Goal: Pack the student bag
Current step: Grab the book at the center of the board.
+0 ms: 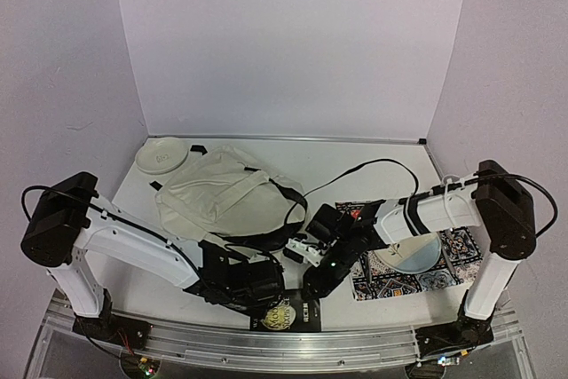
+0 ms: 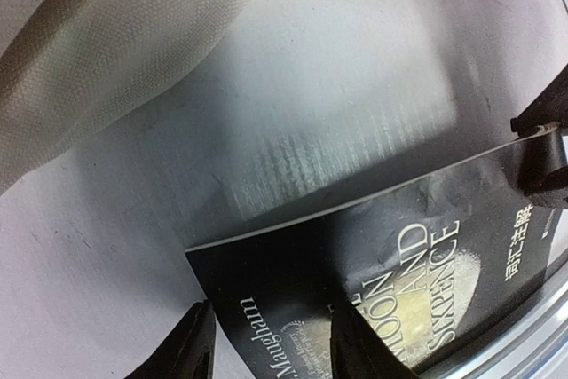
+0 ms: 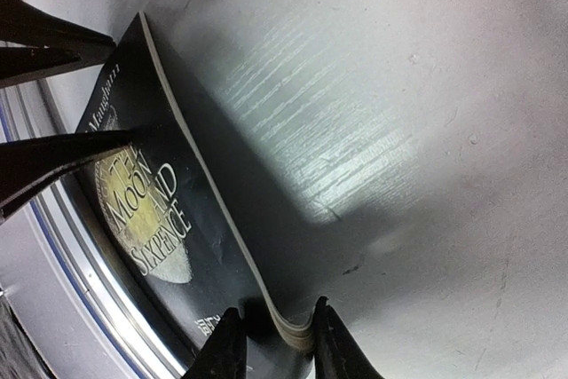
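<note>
Nearest to us, at the near edge of the table and about midway across, lies a black paperback titled "The Moon and Sixpence", face up. The right gripper grasps it: its two fingers stand either side of the page edge at the book's right end, and the pages curl up between them. The left gripper straddles the book's left corner, one finger over the cover and the other down beside it on the bare table. We cannot tell whether it is clamped on the book or only poised around it.

Just beyond, on the right, a patterned cloth mat carries a pale blue dish. Farther back and left of centre, the student bag lies slumped on its side, only a short way from the book. We cannot tell whether its zip is open. A white plate sits by the far left corner, just beside the bag.

We judge the packing barely begun: the book is only being taken up, and carrying it across into the bag remains.
</note>
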Available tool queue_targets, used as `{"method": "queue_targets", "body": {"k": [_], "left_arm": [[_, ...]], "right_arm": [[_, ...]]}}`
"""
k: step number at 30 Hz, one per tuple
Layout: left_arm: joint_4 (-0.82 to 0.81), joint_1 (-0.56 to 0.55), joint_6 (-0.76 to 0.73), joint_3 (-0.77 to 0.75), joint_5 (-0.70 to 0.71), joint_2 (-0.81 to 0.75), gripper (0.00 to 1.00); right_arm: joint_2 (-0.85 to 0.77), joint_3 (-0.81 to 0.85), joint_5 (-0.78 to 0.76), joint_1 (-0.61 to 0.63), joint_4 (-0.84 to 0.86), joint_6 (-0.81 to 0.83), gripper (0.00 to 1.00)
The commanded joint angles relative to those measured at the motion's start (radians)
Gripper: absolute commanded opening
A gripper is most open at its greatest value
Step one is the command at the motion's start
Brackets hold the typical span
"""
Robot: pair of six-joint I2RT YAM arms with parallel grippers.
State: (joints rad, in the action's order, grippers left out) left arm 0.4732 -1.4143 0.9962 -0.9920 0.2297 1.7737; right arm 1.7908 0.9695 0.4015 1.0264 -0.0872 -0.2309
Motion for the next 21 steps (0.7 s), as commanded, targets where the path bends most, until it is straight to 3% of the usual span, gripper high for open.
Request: {"method": "queue_targets", "body": {"k": [1, 7, 17, 21], "left_arm": [[-0.001, 0.008, -0.002, 0.015, 0.049, -0.067, 0.48], [-0.039, 0.06, -0.023, 0.07, 0.056, -0.145, 0.55], [-0.489, 0.18, -0.033, 0.357, -0.183, -0.356, 0.63], [-0.527, 0.191, -0.026, 0.386, -0.22, -0.357, 0.66]], "right_arm": [[-0.022, 0.024, 0.017, 0.003, -0.014, 0.011, 0.23], [-0.033, 0.03, 0.0, -0.021, -0.008, 0.021, 0.2], [-0.073, 0.024, 0.018, -0.044, 0.034, 0.046, 0.17], [-0.076, 0.026, 0.018, -0.045, 0.042, 0.048, 0.17]]}}
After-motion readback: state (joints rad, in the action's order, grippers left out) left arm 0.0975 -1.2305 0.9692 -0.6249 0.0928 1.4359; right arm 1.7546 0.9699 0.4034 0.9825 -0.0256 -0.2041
